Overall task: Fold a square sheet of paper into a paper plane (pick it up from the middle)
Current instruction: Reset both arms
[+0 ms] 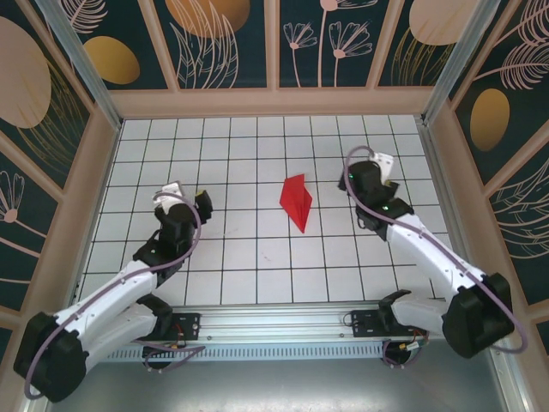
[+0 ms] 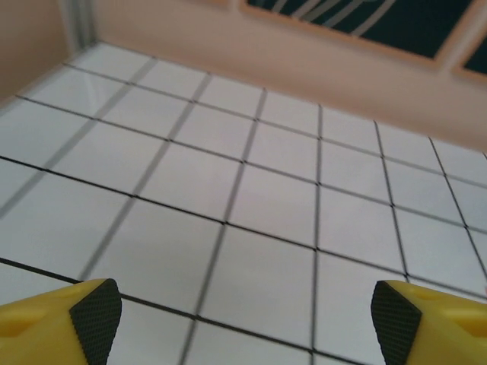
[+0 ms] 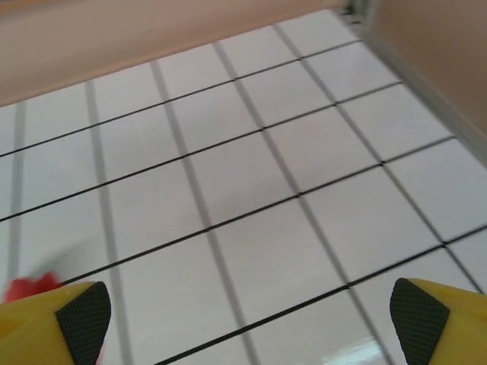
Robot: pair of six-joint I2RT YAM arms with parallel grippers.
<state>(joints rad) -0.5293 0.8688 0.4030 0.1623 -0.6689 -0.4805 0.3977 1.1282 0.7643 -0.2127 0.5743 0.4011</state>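
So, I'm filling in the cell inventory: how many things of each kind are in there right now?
Red paper plane: 1
Robot arms, namely left arm and right arm: 2
Total: 3

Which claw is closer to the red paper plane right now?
Right. The right claw sits just right of the paper plane; the left claw is farther off on its left.

No words, numbers, labels, brand marks or signs are showing legibly on any surface in these views
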